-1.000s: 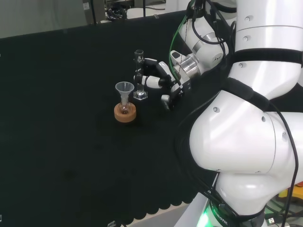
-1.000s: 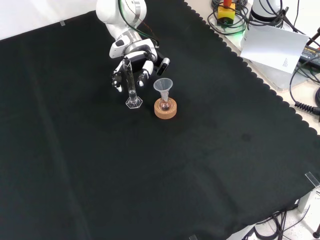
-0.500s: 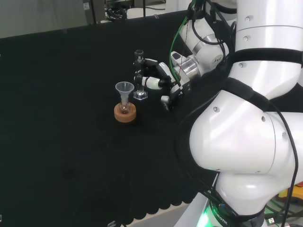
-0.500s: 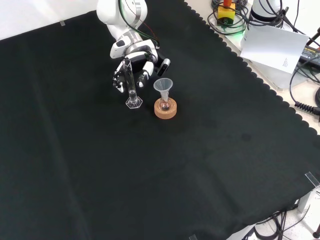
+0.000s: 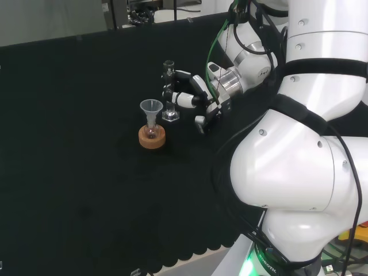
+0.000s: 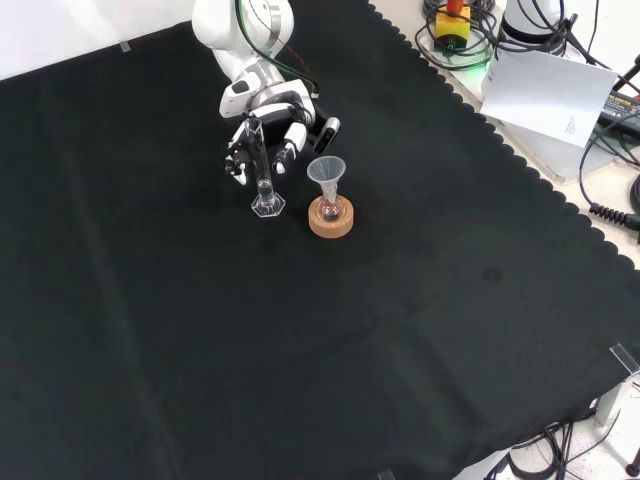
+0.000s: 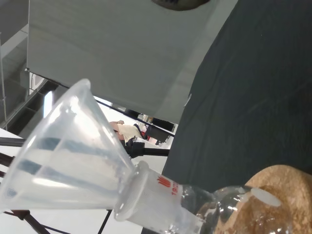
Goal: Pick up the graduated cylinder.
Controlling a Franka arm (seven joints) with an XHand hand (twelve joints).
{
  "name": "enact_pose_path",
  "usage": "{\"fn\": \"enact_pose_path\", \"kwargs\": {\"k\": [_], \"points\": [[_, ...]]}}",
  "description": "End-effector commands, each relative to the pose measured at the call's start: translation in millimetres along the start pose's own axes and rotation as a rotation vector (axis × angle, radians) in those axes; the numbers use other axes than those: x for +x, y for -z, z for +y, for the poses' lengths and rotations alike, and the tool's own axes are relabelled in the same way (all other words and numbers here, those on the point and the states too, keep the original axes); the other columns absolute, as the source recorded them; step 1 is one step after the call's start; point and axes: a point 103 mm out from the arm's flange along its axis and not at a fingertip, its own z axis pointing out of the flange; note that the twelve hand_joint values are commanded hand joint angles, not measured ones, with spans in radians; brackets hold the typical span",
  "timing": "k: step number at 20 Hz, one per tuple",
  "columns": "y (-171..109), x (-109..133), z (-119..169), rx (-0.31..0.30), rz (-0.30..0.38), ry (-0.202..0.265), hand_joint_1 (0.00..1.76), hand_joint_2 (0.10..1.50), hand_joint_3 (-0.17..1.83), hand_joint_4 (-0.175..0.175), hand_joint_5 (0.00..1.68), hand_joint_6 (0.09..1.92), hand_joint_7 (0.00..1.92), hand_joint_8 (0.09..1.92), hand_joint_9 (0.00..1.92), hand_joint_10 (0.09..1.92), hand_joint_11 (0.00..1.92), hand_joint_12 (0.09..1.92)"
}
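The graduated cylinder [image 5: 169,92] is a thin clear tube standing upright on its hexagonal foot on the black cloth [image 5: 69,172]. In the front view the cylinder [image 6: 261,168] rises just in front of the hand [image 6: 272,118]. The black and white hand [image 5: 194,96] reaches in from the right of the head view. Its fingers are nearly straight, with their tips at or against the tube. The thumb points down and stands off to the side, apart from the tube. Nothing is pinched, and the foot rests on the cloth.
A clear funnel [image 5: 151,108] sits in a small round flask on a cork ring [image 5: 152,137], close beside the cylinder. In the front view the funnel [image 6: 325,172] and cork ring [image 6: 330,218] are to the cylinder's right. The wrist view shows the funnel [image 7: 63,161] up close.
The hand has come no closer to the cylinder. The cylinder, funnel and cork ring have not moved.
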Motion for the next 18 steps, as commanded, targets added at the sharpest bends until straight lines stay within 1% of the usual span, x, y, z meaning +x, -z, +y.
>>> {"fn": "enact_pose_path", "kwargs": {"k": [1,12,13,18], "points": [[-0.9,-0.7,0.3,-0.001,0.0,-0.001,1.17,1.04,-0.17,-0.005,0.6,0.66,0.55,0.55,0.83,0.43,0.51,1.23],[-1.2,-0.3,1.1,-0.004,0.002,0.001,1.18,1.04,-0.17,-0.009,0.49,0.65,0.57,0.56,0.86,0.42,0.57,1.2],[-1.2,-0.2,1.1,-0.004,0.002,0.002,1.18,1.04,-0.17,-0.009,0.49,0.65,0.57,0.56,0.86,0.42,0.57,1.2],[-1.3,-0.2,1.2,-0.007,0.002,-0.001,1.17,1.07,-0.17,0.003,0.6,0.7,0.6,0.57,0.88,0.42,0.6,1.19]]}}
